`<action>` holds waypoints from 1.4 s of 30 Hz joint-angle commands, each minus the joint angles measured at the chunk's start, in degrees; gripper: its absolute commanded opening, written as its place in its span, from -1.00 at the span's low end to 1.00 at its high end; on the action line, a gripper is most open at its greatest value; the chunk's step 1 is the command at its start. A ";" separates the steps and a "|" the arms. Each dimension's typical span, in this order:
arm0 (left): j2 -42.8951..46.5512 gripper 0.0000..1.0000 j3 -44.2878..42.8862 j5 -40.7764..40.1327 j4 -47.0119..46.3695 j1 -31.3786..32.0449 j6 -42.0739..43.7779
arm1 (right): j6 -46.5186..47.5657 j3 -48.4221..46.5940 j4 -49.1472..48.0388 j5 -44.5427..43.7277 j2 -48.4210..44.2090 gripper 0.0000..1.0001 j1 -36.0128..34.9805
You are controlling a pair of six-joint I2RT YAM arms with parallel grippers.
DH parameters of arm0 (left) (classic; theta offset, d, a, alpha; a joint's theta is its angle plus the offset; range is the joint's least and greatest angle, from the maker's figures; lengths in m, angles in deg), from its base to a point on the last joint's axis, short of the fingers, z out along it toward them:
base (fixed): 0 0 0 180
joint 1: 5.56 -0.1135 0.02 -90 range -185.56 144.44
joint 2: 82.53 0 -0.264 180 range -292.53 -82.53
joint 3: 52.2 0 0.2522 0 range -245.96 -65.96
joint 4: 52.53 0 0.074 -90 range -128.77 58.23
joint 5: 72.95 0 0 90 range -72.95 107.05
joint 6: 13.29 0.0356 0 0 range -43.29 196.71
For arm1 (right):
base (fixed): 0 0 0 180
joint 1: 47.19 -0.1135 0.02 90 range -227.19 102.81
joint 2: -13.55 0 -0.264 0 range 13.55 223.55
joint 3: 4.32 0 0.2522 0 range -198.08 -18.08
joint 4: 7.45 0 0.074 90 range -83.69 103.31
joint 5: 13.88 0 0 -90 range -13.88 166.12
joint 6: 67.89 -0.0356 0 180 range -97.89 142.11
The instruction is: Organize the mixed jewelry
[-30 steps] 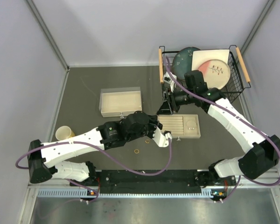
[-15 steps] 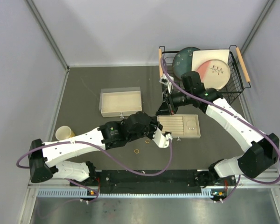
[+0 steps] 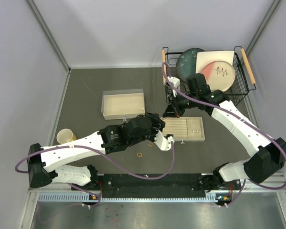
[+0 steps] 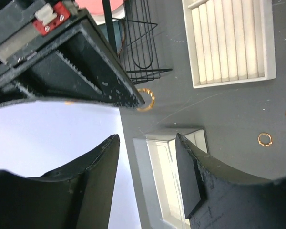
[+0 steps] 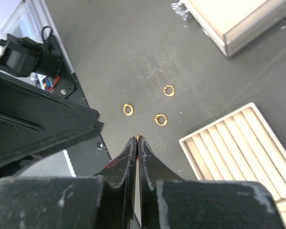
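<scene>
My right gripper [image 5: 137, 138] is shut on a small gold ring [image 4: 147, 99], which pokes out of its tips above the dark table, near the left end of the beige slotted tray [image 3: 190, 136]. Three more gold rings [image 5: 161, 119] lie loose on the table below it. Two of them show near the front in the top view [image 3: 140, 154]. My left gripper [image 4: 147, 138] hangs open and empty just left of the tray, its fingers [image 4: 193, 176] framing the clear box beyond. The right gripper [image 3: 171, 112] and left gripper [image 3: 155, 120] are close together.
A clear box [image 3: 123, 104] with a beige lining stands at the middle left. A black wire basket [image 3: 243, 88] holding plates is at the back right. A yellow cup [image 3: 65, 136] sits near the left wall.
My left gripper has opened from shut. My right gripper closed on the ring about a second ago and has shifted slightly right, toward the tray.
</scene>
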 commanded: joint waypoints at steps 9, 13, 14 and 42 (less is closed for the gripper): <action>2.67 0.13 -3.16 0.94 5.27 -4.00 -6.11 | 5.24 -0.98 2.74 -3.87 -4.10 -1.00 4.59; 0.22 0.04 -11.58 8.92 15.54 -6.37 -14.44 | 8.65 0.08 3.79 -0.35 -5.24 -1.00 5.21; -1.61 0.04 -13.95 12.78 18.44 -6.73 -16.30 | 9.54 0.08 4.23 0.78 -5.50 -1.00 5.21; -9.63 -0.14 -37.27 54.12 33.68 -24.48 -33.11 | 15.96 -14.77 10.13 10.29 -5.24 -1.00 0.73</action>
